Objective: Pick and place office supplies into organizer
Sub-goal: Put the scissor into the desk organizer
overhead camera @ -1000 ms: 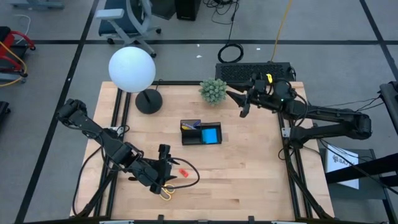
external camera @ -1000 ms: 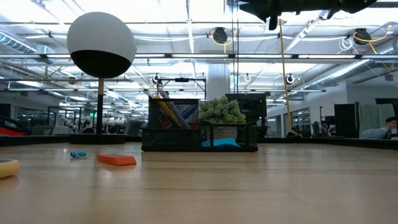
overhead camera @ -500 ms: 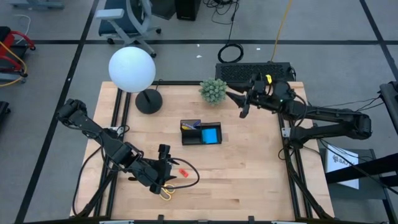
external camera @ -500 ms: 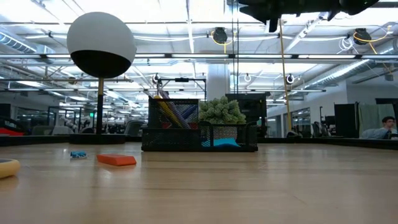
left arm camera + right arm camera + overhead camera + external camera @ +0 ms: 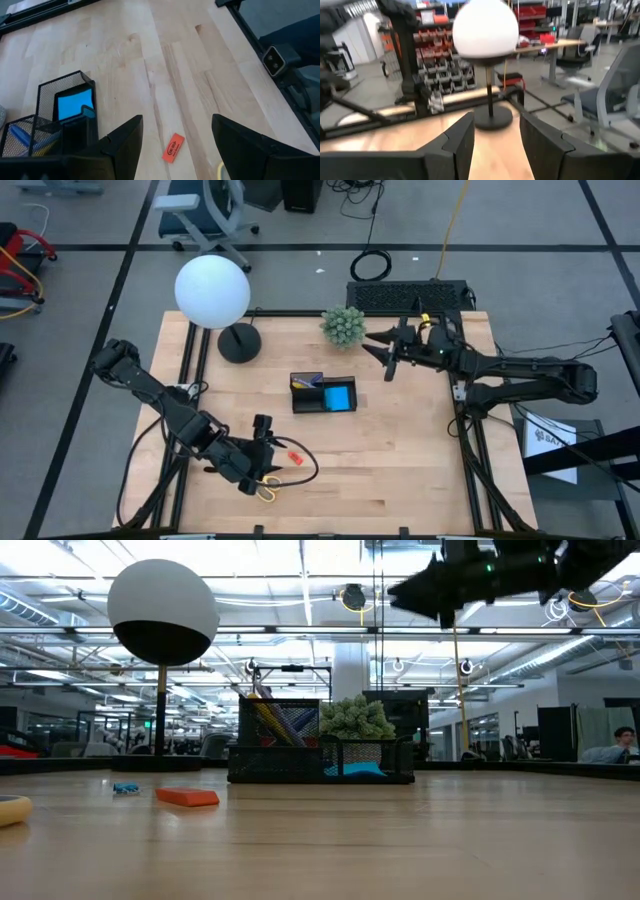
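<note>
The organizer (image 5: 323, 394), a black mesh tray, sits at the centre of the table (image 5: 400, 470). Its right compartment holds the blue sticky-note pad (image 5: 339, 397), lying flat. Its left, taller compartment holds slim pens (image 5: 272, 720) leaning at a tilt, yellow and blue among them.

At about seven o'clock from the organizer, the left gripper (image 5: 263, 448) hovers high near the table's front edge, its fingers (image 5: 122, 145) apart and holding nothing. The orange-red eraser (image 5: 294, 457) lies on the wood just beside it, at its three o'clock. The yellow-handled scissors (image 5: 267, 491) lie at the gripper's six o'clock. A tiny blue piece (image 5: 125, 788) rests on the table close to the eraser.

The right gripper (image 5: 385, 352) is raised above the table at two o'clock from the organizer, near the green plant ball (image 5: 343, 326), fingers (image 5: 460, 142) spread and empty.
</note>
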{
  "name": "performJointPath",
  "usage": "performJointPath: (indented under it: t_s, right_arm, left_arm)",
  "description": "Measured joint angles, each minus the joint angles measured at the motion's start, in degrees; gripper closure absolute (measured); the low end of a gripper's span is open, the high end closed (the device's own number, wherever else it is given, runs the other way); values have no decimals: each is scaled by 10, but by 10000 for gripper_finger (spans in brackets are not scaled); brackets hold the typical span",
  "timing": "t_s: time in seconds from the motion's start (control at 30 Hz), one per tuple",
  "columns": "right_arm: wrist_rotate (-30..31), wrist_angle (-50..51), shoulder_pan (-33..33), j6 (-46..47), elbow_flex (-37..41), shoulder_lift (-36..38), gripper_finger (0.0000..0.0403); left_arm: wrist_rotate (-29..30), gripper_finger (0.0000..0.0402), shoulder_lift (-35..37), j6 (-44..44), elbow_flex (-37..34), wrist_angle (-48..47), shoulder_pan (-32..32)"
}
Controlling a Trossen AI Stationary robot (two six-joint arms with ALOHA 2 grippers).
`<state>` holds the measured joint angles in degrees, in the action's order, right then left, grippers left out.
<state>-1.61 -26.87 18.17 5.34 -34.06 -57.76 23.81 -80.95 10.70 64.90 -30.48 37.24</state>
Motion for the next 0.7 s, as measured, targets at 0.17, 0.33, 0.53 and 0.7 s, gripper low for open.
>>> performJointPath:
  t_s: [0.17, 0.33, 0.53, 0.7]
  right_arm:
    - [0, -10, 0, -12, 63, 0, 251]
    - [0, -136, 0, 9, 146, 0, 254]
    - [1, -377, 0, 40, 235, 1, 250]
    - [0, -399, 0, 46, 263, 0, 254]
  left_arm:
    - [0, 158, 0, -7, 0, 4, 7]
    - [0, 158, 0, -7, 0, 4, 8]
    - [0, 158, 0, -6, 0, 2, 8]
    - [0, 158, 0, -7, 0, 2, 7]
